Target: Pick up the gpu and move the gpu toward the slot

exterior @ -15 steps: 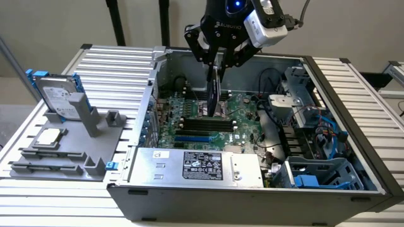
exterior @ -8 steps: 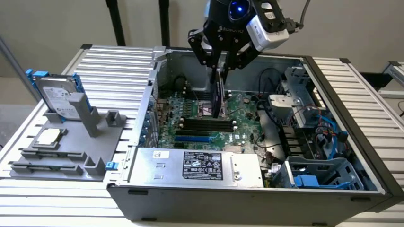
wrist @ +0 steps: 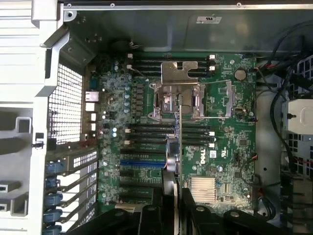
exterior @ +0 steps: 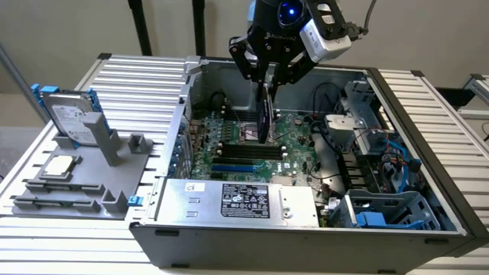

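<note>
The gpu (exterior: 265,114) hangs edge-on and upright inside the open computer case (exterior: 428,172), above the green motherboard (exterior: 294,137). My gripper (exterior: 269,77) is shut on its top edge. In the wrist view the gpu (wrist: 177,142) is a thin vertical line running out from between my black fingers (wrist: 198,215), over the memory slots and toward the processor socket (wrist: 178,98). The blue expansion slot (exterior: 233,169) lies lower on the board, toward the exterior view's left of the card; in the wrist view this slot (wrist: 142,161) sits beside the card's lower end.
A grey holder (exterior: 84,183) on the exterior view's left carries a silver hard drive with blue rails (exterior: 68,117) and a square processor chip (exterior: 61,166). The power supply (exterior: 237,200) fills the case's near side. Drive cages (exterior: 382,212) and cables (exterior: 336,114) crowd the right.
</note>
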`<act>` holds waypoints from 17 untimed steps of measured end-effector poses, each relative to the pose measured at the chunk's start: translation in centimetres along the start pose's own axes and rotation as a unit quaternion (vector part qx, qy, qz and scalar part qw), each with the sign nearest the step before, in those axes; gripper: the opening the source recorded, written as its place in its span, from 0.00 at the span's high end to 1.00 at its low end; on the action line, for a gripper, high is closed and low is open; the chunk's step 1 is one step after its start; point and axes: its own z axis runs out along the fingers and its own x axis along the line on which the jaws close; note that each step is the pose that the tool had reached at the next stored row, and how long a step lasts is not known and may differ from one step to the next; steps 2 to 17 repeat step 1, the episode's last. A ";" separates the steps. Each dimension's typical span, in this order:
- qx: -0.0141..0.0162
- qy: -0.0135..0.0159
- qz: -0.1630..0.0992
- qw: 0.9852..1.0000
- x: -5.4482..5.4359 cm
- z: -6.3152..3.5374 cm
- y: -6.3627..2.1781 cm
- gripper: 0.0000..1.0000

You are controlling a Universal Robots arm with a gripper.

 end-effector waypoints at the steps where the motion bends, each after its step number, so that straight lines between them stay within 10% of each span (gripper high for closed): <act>1: 0.000 0.000 0.000 1.000 0.0 0.00 0.00 0.73; 17: 0.000 0.000 0.000 1.000 0.0 0.00 0.00 0.73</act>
